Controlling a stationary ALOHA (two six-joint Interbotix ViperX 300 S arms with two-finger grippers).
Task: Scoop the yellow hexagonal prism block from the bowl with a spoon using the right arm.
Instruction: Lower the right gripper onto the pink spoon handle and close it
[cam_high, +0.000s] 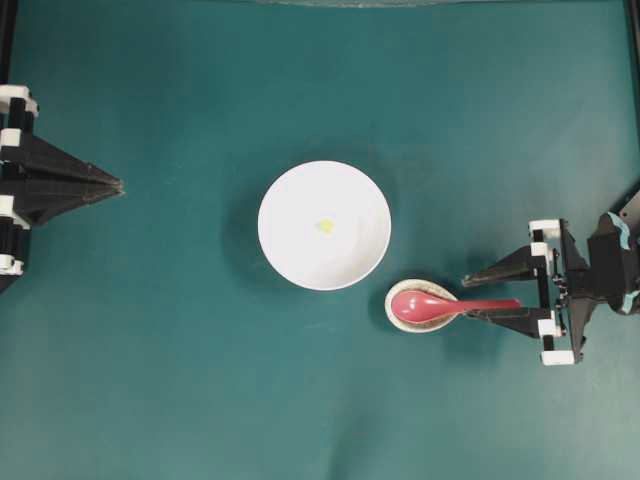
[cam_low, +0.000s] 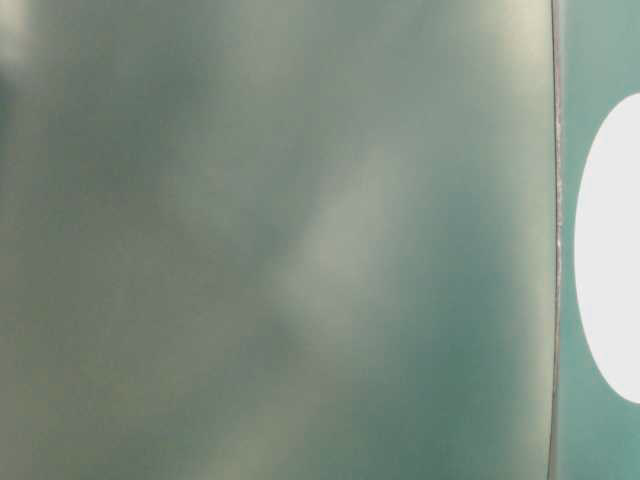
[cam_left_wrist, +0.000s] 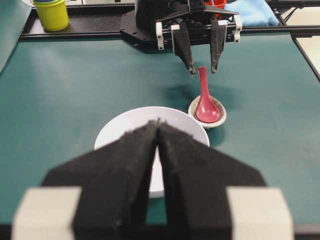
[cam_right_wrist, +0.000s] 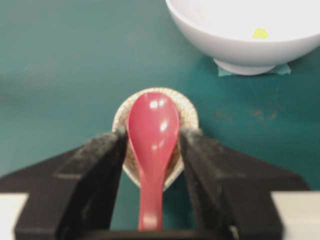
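- The overhead view shows the whole green tabletop (cam_high: 150, 380); one white bowl (cam_high: 324, 225) sits at centre, with one yellow hexagonal prism block (cam_high: 325, 226) inside it near the middle.
- At the bowl's 4 o'clock, one red-pink spoon (cam_high: 430, 305) lies in a speckled spoon rest (cam_high: 418, 322), handle pointing to 3 o'clock.
- The right wrist view shows the right pincer (cam_right_wrist: 152, 145) spread wide, its fingers flanking the spoon without visibly touching it.
- The left wrist view shows the left pincer (cam_left_wrist: 158, 125) pressed together, and a yellow cup (cam_left_wrist: 51, 14) beyond the table's far edge.
- The table-level view is mostly blur.
- No readable writing.
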